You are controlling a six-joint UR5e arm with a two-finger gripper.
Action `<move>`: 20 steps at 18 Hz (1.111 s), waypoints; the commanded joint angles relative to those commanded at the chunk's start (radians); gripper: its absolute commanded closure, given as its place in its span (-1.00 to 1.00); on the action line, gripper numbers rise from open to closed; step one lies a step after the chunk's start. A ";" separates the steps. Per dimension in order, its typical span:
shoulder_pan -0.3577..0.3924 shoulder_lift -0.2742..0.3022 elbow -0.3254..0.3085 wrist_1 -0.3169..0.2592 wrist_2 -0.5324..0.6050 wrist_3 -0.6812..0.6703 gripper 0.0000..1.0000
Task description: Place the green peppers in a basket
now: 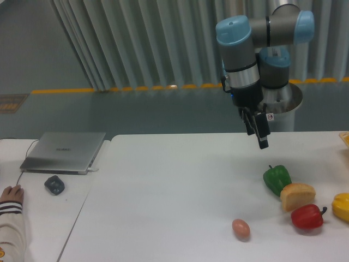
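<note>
The green pepper point(277, 178) is lying untouched on the white table point(163, 185), toward the right side, with a bread roll point(298, 196) touching it at its five o'clock. The gripper point(263, 143) is hanging in the air at the pepper's eleven o'clock, well above the tabletop and carrying nothing. Its fingers are appearing as two dark narrow blades from this angle, so I can tell they are apart.

Judged from this, the task is sitting at its start: no grasp is made, no lift, no placing. No basket is showing plainly; only a sliver of something yellow is peeking in at the right border, and what it is cannot be said.

The pepper's nine and twelve o'clock sides are facing bare table, giving open room for a descent. Its five o'clock side is crowded: the roll, then a red pepper point(307, 216), then a yellow pepper point(342, 206) cut by the right border. An egg point(241, 228) is resting apart at seven o'clock. A laptop point(64, 151) is lying far off at nine o'clock on the neighbouring table.
</note>
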 joint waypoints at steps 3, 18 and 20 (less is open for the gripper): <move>-0.003 0.008 0.000 0.000 0.001 -0.003 -1.00; -0.008 0.014 -0.009 -0.003 0.001 -0.006 -1.00; -0.006 0.009 -0.009 -0.003 0.002 -0.006 -1.00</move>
